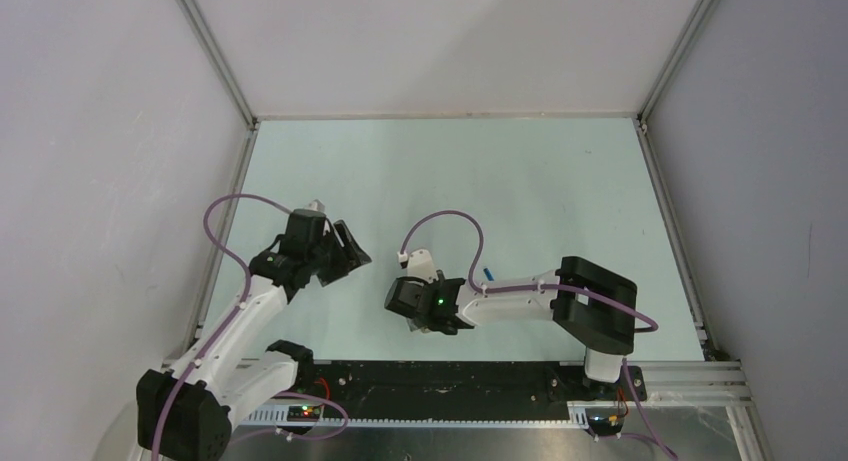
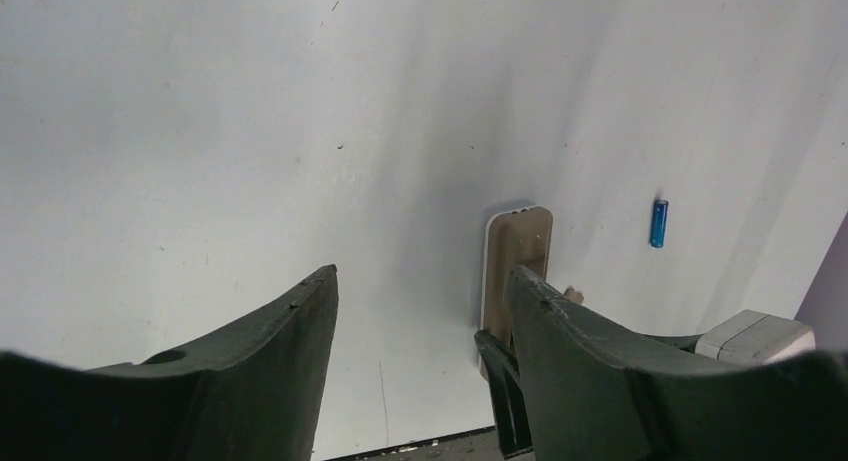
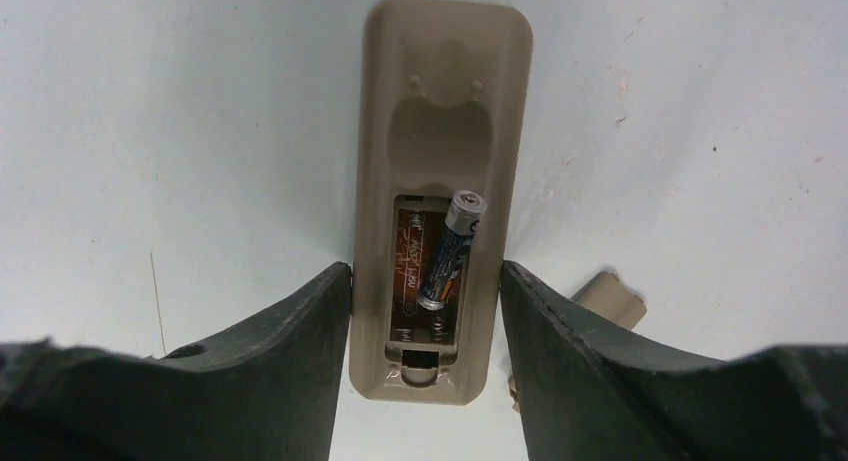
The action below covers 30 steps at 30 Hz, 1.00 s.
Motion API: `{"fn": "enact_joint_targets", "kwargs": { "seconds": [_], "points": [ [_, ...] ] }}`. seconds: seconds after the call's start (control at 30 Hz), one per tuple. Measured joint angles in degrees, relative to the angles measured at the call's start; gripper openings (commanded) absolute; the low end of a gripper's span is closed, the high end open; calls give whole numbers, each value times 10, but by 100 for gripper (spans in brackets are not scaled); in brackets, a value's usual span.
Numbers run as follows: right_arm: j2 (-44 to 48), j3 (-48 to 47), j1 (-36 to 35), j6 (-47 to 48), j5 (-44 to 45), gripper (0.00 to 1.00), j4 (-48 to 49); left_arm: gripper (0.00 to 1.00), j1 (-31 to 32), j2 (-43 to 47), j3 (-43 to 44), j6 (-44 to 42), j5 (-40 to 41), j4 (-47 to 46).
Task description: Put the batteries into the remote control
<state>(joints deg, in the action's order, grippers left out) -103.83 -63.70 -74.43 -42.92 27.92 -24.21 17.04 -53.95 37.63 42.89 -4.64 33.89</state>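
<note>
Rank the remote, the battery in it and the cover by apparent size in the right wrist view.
1. Remote.
2 or 3. Battery and cover: unsure, since the right claw hides part of the cover; the part showing looks smaller than the battery.

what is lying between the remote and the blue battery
Nothing. The stretch of table between the remote control and the blue battery is bare, as the left wrist view shows.
</note>
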Motion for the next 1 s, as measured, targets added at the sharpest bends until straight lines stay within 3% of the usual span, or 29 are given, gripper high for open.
{"fn": "enact_joint_targets", "kwargs": {
  "seconds": [0.23, 0.4, 0.53, 0.77, 1.0],
  "points": [
    [-2, -1, 6, -15, -20, 59, -17, 76, -3, 0, -2, -6, -1, 2],
    [-5, -4, 11, -20, -37, 38, -22, 79, -3, 0, -2, -14, -4, 2],
    [-5, -5, 12, -2, -43, 30, -20, 80, -4, 0, -3, -21, -16, 1],
    [12, -2, 12, 52, -55, 26, 3, 80, -5, 0, -29, -36, -66, -17],
    [103, 1, 18, 93, -71, 25, 6, 82, -5, 11, -36, -39, -144, -73]
  ]
}}
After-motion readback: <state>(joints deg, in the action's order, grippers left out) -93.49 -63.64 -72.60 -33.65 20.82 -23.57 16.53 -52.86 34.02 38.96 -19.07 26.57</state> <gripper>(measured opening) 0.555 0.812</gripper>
